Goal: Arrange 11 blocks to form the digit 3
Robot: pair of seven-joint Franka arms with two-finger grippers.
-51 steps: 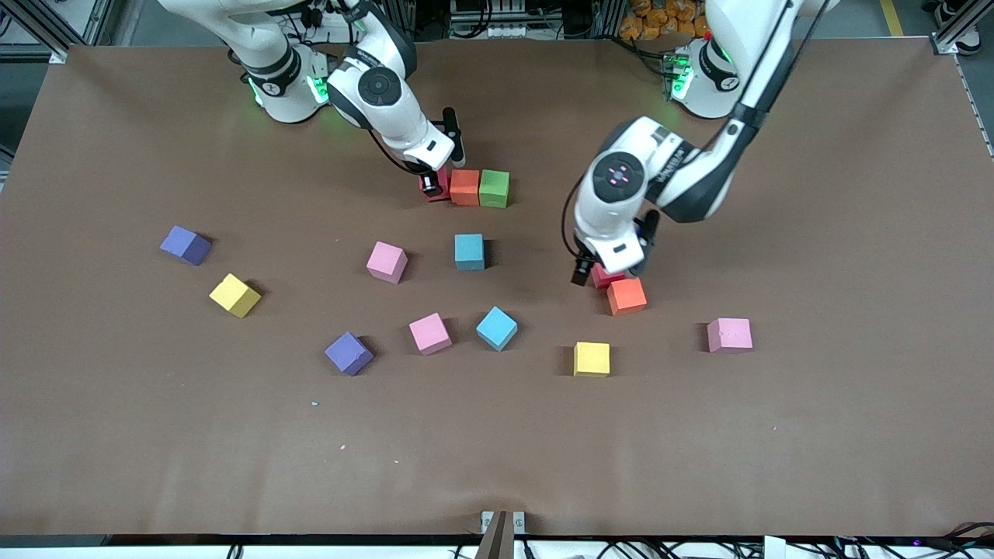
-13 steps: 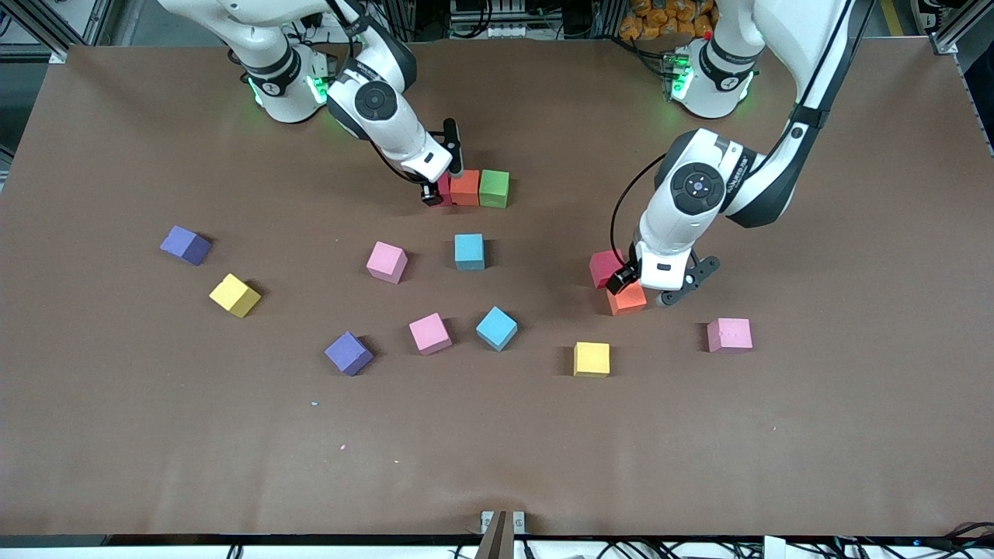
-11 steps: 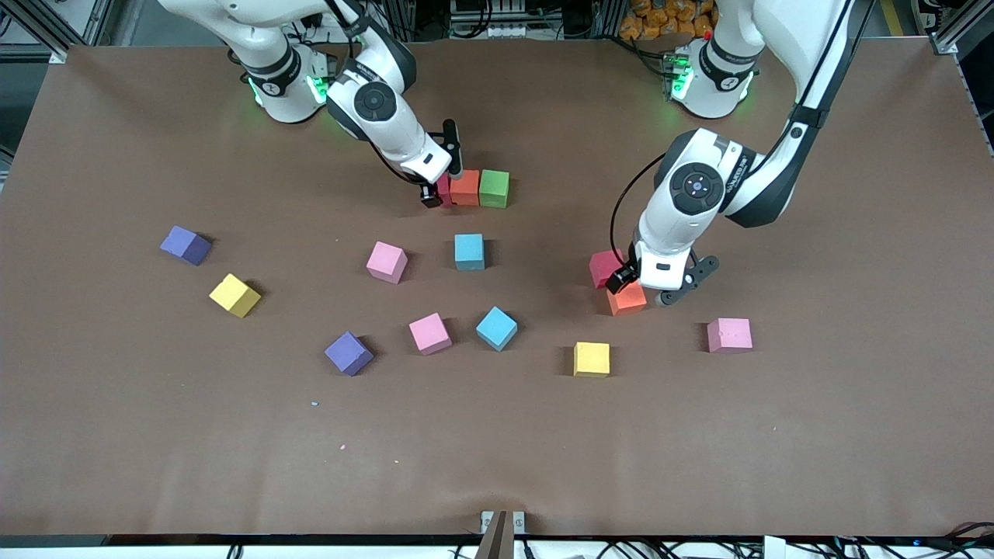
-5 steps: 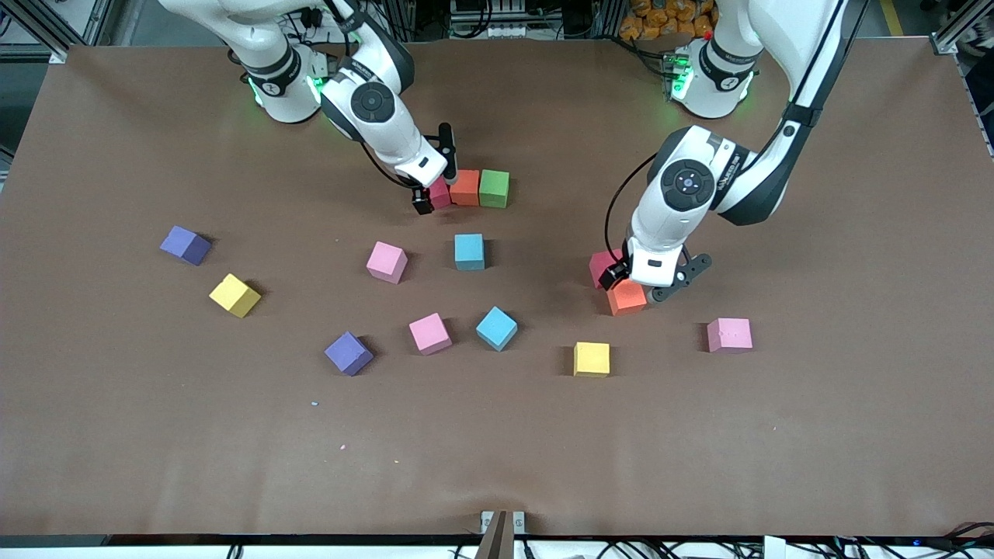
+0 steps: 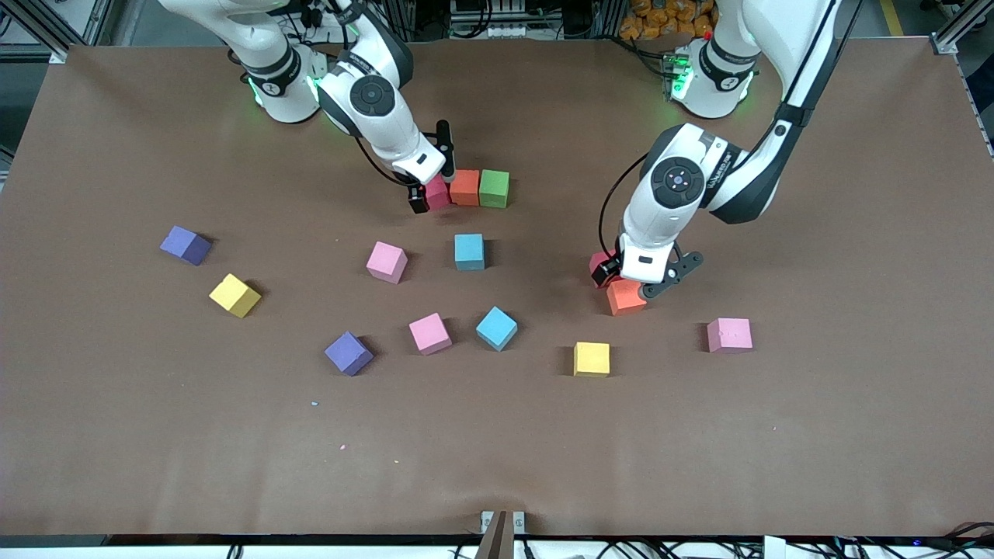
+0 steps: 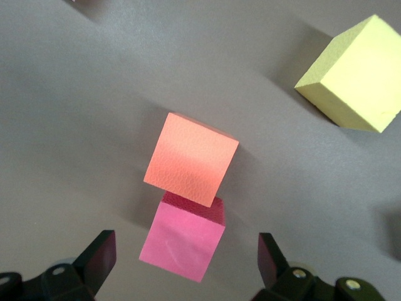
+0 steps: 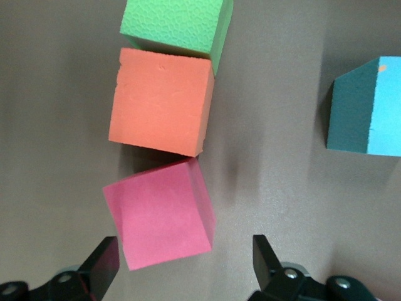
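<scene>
I am building the top bar of the 3. My right end effector [image 5: 432, 194] stands spread around the red block [image 7: 160, 213], which sits skewed on the table [image 5: 497, 435], one corner touching the orange block [image 7: 160, 110] beside the green block [image 7: 175, 25]. It needs squaring flush. My left end effector [image 5: 637, 281], wide open and empty, hovers over a second red block [image 6: 183, 237] and orange block [image 6: 191, 158]; I judge it should grasp one next.

The left pincer [image 6: 185, 263] hangs with its fingers spread over a red block [image 6: 182, 241]. An orange block [image 6: 191, 159] touches it, with a yellow block [image 6: 354, 78] lying well apart on the worktop [image 6: 81, 106].
</scene>
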